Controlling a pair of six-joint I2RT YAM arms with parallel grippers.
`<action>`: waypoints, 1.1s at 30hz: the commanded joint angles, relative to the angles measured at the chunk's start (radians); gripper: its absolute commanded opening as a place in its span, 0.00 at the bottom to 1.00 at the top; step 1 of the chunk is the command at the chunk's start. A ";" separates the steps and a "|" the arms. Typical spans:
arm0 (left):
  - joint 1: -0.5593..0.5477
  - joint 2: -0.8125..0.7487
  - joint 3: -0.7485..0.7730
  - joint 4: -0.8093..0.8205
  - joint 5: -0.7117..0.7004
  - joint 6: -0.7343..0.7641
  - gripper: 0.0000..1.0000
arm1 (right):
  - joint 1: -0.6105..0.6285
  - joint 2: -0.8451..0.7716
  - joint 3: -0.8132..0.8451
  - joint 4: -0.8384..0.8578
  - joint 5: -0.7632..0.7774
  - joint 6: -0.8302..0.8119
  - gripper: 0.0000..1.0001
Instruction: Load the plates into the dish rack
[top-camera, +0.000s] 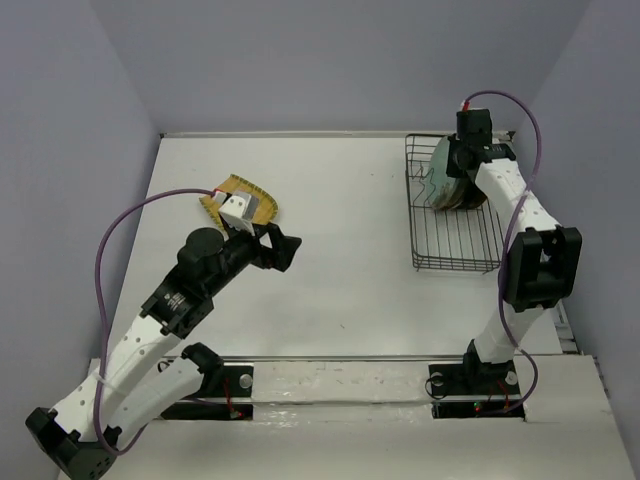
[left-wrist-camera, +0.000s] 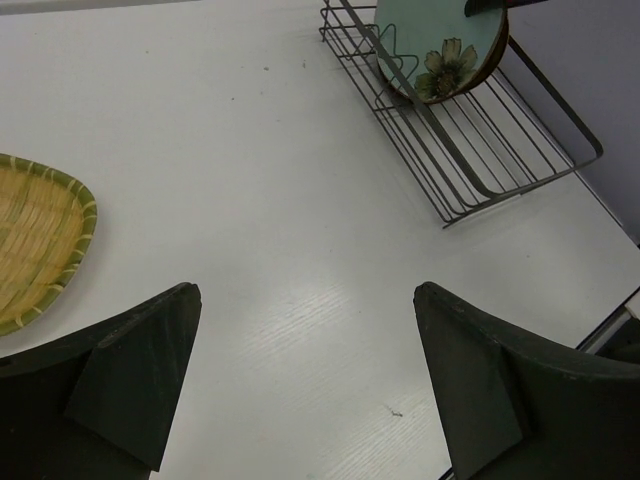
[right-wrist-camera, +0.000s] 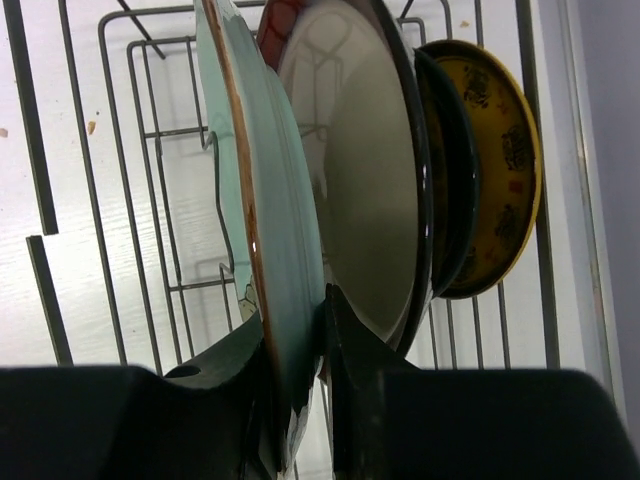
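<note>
The black wire dish rack (top-camera: 455, 235) stands at the right; it also shows in the left wrist view (left-wrist-camera: 480, 160) and the right wrist view (right-wrist-camera: 120, 200). My right gripper (right-wrist-camera: 300, 340) is shut on the rim of the pale green plate (right-wrist-camera: 270, 200), which stands upright in the rack (left-wrist-camera: 430, 45). Behind it stand the dark-red-rimmed beige plate (right-wrist-camera: 360, 170), a small black plate (right-wrist-camera: 455, 180) and a patterned yellow plate (right-wrist-camera: 500, 140). The yellow woven basket (top-camera: 240, 195) lies on the table at the left (left-wrist-camera: 35, 240). My left gripper (left-wrist-camera: 305, 375) is open and empty above the table beside it.
The white table (top-camera: 340, 210) ends at walls at the back and on both sides. The near half of the rack (top-camera: 455, 250) holds no plates.
</note>
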 joint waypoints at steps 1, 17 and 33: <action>0.016 0.020 0.043 0.023 -0.060 0.003 0.99 | 0.006 -0.013 -0.010 0.143 -0.036 0.005 0.07; 0.300 0.210 0.043 0.095 0.113 -0.181 0.99 | 0.024 -0.059 -0.106 0.185 -0.040 0.071 0.29; 0.664 0.369 -0.047 0.216 0.105 -0.311 0.99 | 0.035 -0.272 -0.102 0.201 -0.253 0.172 0.83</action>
